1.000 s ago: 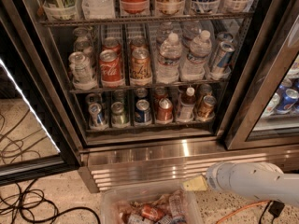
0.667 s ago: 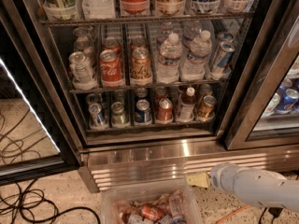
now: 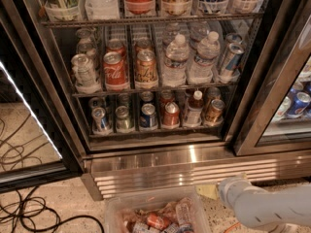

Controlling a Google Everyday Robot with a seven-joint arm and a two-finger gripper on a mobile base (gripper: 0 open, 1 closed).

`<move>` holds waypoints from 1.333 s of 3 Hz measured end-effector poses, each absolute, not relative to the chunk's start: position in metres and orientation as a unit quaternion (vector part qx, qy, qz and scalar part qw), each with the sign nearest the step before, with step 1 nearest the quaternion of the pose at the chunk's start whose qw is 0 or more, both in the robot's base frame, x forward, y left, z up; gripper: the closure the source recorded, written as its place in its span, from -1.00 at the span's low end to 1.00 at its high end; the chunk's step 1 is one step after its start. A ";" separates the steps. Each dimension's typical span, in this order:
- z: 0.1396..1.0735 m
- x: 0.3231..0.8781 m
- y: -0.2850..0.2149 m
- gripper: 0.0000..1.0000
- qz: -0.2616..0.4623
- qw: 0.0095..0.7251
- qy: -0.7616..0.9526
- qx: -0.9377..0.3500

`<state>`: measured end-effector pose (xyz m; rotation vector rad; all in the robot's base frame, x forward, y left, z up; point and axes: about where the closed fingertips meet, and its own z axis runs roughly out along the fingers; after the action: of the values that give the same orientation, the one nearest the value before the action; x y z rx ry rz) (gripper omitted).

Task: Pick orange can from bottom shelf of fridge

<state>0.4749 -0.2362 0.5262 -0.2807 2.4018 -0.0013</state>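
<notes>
The fridge (image 3: 194,171) stands open in front of me, with its ribbed steel base panel below the racks. The bottom shelf (image 3: 155,131) holds a row of small cans in narrow lanes. The orange can (image 3: 214,111), amber with a silver top, stands upright at the right end of that row, beside a small white bottle (image 3: 194,111). A redder can (image 3: 170,115) stands two lanes to its left. My gripper (image 3: 216,191), at the end of the white arm (image 3: 272,205), is low at the bottom right, in front of the base panel and well below the can.
A clear plastic bin (image 3: 114,210) of cans and bottles sits on the floor below the fridge. Black cables (image 3: 29,212) lie on the floor at the left. The open glass door (image 3: 29,115) is at the left. A second cooler (image 3: 294,106) with blue cans is at the right.
My arm has drawn slightly to the right along the floor in front of the base panel. The cans on the shelves have not moved.
</notes>
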 end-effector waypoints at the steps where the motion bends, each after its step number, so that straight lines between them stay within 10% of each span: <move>1: 0.522 0.476 -0.221 -1.00 -0.016 0.359 0.926 -0.117; 4: 0.536 0.497 -0.213 -1.00 0.023 0.401 0.913 -0.068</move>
<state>0.4973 -0.2128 0.5359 -0.1717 2.3089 0.0581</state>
